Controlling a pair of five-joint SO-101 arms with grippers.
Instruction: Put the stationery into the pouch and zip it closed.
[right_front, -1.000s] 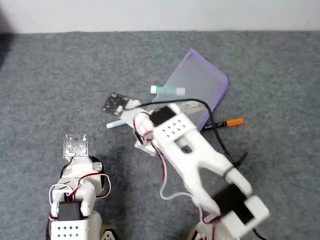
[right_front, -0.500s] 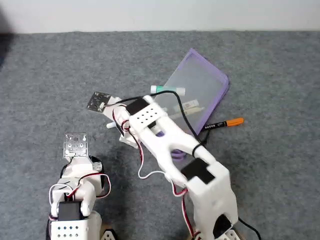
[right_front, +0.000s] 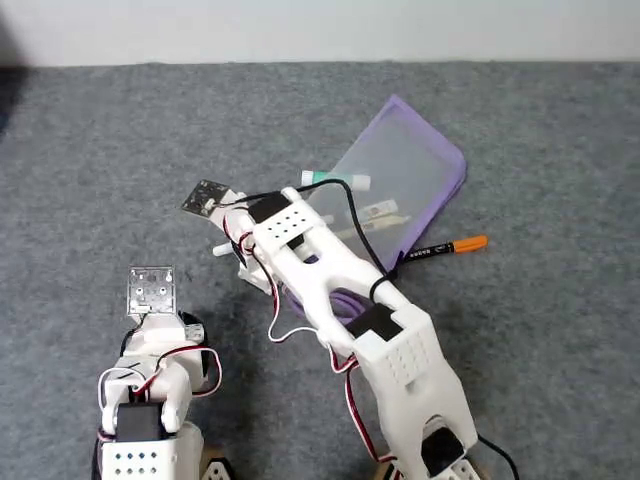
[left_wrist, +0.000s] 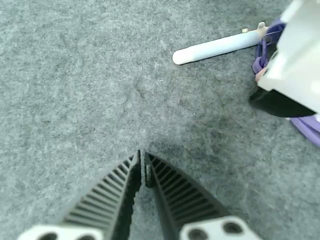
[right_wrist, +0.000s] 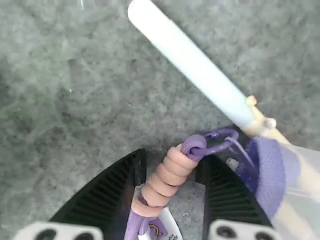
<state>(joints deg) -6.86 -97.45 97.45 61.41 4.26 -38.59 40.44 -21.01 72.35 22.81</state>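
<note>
A: Entry, left side first. Left gripper (left_wrist: 142, 162)?

B: Jaws pressed together tip to tip, gripping nothing. It hangs over bare grey carpet (right_front: 90, 150), well apart from the pouch (right_front: 405, 175), out beyond the pouch's zip end.

A: Next item toward the pouch?

B: White pen (right_wrist: 190, 65), flat on the carpet. One end points away from the pouch. The other end meets the pouch's purple corner (inside it or merely against it, I cannot tell).

A: Right gripper (right_wrist: 171, 159)?

B: At the pouch's zip corner, just beside that pen. Jaws partly open, one on each side of the zipper pull (right_wrist: 167, 175), a purple cord loop carrying a peach coil. A gap shows beside the coil, so the jaws bracket the pull without clamping it.

A: The pouch itself?

B: Translucent with purple edging, lying flat and askew on the carpet. The right arm covers its zip end, so the state of the zip is hidden. A pale item (right_front: 378, 212) shows through the pouch wall, but its kind is not legible.

A: Items at the pouch's edges?

B: A white stick with a green cap (right_front: 335, 180) lies at the pouch's left long edge, touching or overlapping it. A black pen with an orange cap (right_front: 450, 246) lies on the carpet just beside the pouch's lower right edge, outside the pouch.
</note>
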